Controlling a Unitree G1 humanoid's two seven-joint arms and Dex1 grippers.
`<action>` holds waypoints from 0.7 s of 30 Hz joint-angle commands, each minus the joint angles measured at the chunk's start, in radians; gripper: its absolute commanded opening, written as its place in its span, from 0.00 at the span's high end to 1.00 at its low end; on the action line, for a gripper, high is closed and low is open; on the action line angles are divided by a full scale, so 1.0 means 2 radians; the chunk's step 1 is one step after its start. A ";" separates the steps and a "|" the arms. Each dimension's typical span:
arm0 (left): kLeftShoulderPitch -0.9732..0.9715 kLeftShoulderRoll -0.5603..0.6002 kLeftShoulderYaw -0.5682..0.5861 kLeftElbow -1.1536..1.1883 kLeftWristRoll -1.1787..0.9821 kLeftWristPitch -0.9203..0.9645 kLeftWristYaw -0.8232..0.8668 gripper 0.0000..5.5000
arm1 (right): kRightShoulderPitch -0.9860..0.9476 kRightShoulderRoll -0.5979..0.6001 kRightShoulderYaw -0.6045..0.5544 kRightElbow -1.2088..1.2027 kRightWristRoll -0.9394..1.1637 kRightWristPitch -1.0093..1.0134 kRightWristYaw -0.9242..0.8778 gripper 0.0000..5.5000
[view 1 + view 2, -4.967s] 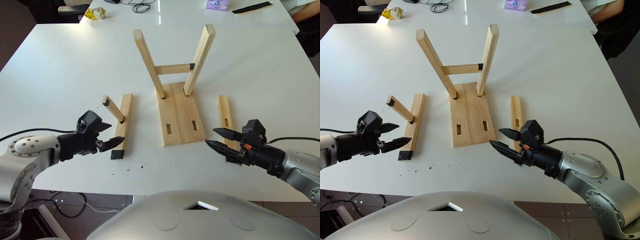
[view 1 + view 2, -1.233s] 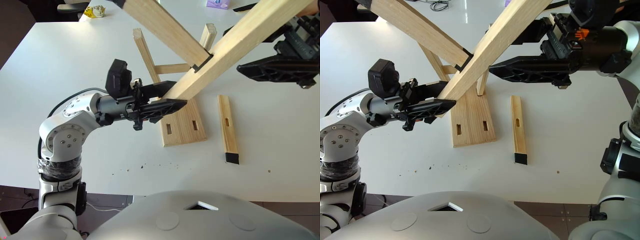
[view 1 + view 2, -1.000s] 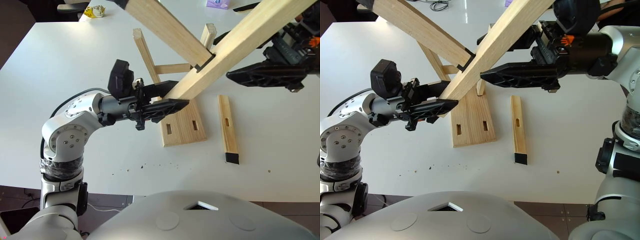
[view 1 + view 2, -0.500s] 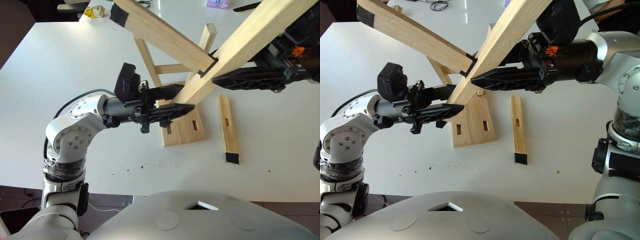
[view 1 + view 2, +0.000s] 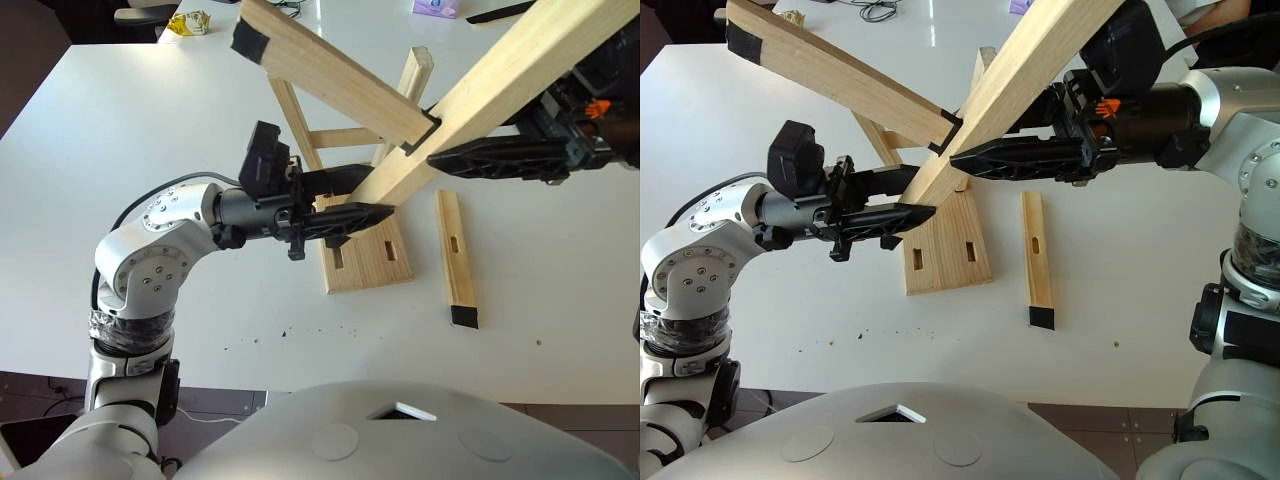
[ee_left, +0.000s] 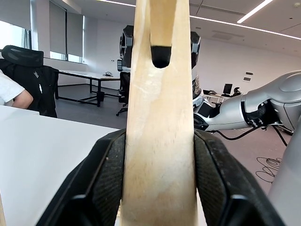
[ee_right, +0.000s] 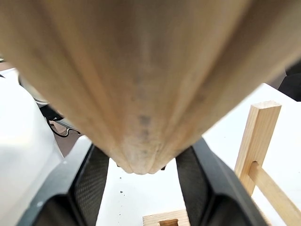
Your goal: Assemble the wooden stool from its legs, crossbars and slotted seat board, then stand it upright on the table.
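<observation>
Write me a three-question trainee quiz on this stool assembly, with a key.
1. True or false: the seat board carries two standing legs.
2. Fill in: the loose leg lies on the table, on the robot's ____ side of the seat board.
3. What is the left gripper clamped on? A the seat board; B the raised leg with its crossbar; C the loose leg.
Key: 1 true; 2 right; 3 B.
</observation>
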State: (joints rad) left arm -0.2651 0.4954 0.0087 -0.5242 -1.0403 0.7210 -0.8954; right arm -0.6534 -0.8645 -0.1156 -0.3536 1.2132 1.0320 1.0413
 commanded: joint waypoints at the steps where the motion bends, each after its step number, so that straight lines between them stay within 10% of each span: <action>1: -0.022 -0.011 0.016 0.020 0.021 -0.021 0.034 0.63 | 0.019 -0.012 0.012 -0.024 -0.016 0.006 0.006 0.63; 21: 0.121 0.101 -0.135 0.084 0.343 -0.242 -0.085 0.17 | 0.127 -0.077 -0.009 -0.047 -0.174 -0.127 0.072 0.63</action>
State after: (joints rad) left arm -0.0365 0.6833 -0.2478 -0.3790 -0.3965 0.2700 -1.0575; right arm -0.4407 -0.9966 -0.1488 -0.4342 0.9343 0.8521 1.1594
